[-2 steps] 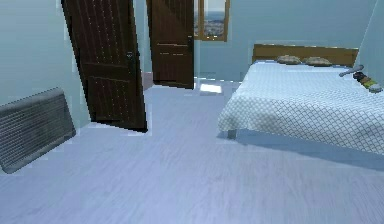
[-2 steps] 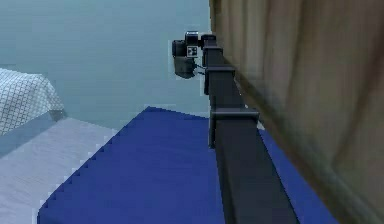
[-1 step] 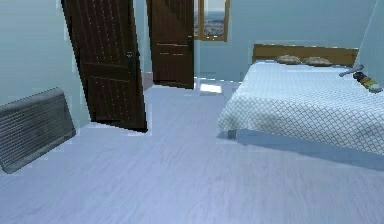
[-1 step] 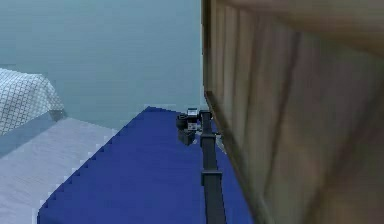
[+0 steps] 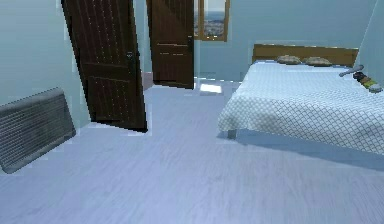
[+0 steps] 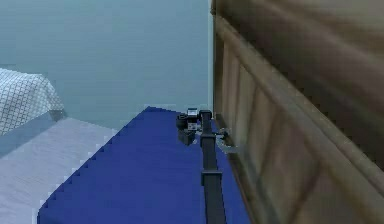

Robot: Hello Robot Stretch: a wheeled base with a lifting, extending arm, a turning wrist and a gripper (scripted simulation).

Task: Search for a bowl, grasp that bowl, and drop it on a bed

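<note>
In the forward view you have the bed [image 5: 300,100] across the right half of the frame. It has a white quilted cover, a wooden headboard [image 5: 305,50] at the upper right and two pillows [image 5: 290,60] lying against the headboard. At the right edge, some small dark and yellowish things [image 5: 362,78] lie on the cover, too small for you to name. A dark wooden door [image 5: 108,60] stands open at upper left, a second door [image 5: 172,42] is at upper centre, and a window [image 5: 212,20] is just right of it. A grey ribbed panel [image 5: 35,128] leans on the wall at the left edge.

In the arm side view the arm [image 6: 212,185] rises from the bottom edge to the gripper [image 6: 188,130] at the middle, over a deep blue surface [image 6: 140,175]. You cannot tell whether it holds anything. A small pale curved shape [image 6: 230,141] sits just right of the arm's end; whether it is the bowl cannot be told. Panelled wooden furniture [image 6: 300,110] fills the right side, and a quilted white corner [image 6: 25,100] shows at the left edge.
</note>
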